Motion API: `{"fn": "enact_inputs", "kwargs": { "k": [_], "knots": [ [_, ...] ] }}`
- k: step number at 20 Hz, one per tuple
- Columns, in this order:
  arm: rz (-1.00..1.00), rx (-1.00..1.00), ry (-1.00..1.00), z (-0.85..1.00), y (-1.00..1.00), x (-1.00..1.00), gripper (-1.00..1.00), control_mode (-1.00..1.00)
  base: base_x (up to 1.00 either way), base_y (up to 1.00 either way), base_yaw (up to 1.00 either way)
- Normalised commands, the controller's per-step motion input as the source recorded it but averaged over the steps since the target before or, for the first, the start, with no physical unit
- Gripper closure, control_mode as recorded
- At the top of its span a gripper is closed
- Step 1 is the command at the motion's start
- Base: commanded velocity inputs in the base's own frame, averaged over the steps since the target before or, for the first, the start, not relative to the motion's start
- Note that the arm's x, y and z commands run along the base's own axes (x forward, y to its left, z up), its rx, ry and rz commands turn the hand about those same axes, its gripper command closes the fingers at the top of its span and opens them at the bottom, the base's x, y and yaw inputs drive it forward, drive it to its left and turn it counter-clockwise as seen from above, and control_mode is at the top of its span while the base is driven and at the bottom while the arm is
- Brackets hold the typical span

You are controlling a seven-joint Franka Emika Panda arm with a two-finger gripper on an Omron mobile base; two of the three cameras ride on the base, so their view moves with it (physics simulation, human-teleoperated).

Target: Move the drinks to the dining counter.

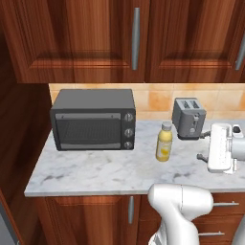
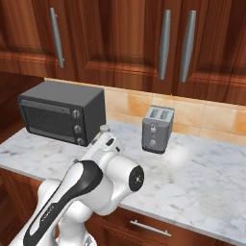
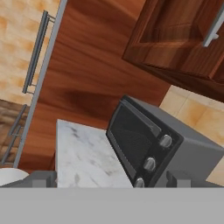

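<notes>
The yellow bottle (image 1: 164, 141) with its white cap stood upright on the marble table (image 1: 95, 170), between the dark toaster oven (image 1: 93, 119) and the grey toaster (image 1: 188, 118), apart from both. The end effector (image 1: 205, 146) hung at the right, near the bottle, apparently not touching it. In the hand view its fingertips (image 3: 41, 178) sat wide apart, with nothing between them.
</notes>
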Motion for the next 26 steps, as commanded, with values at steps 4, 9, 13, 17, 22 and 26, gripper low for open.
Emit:
{"fn": "enact_inputs", "kwargs": {
  "k": [4,9,13,17,22,26],
  "knots": [
    [-0.02,0.0,0.11,0.0,0.0,0.03,-1.0,-1.0,0.0,0.0,0.0],
    [-0.02,0.0,0.18,0.0,0.0,0.12,-1.0,-1.0,0.0,0.0,0.0],
    [0.0,0.05,0.09,0.0,0.0,0.18,-1.0,-1.0,0.0,0.0,0.0],
    [0.0,0.17,0.0,0.0,-0.02,0.27,-1.0,-1.0,0.0,0.0,0.0],
    [-0.03,0.21,0.02,0.0,-0.08,0.41,-1.0,-1.0,0.0,0.0,0.0],
    [-0.07,0.14,0.08,0.0,-0.02,0.45,-1.0,-1.0,0.0,0.0,0.0]
  ]
}}
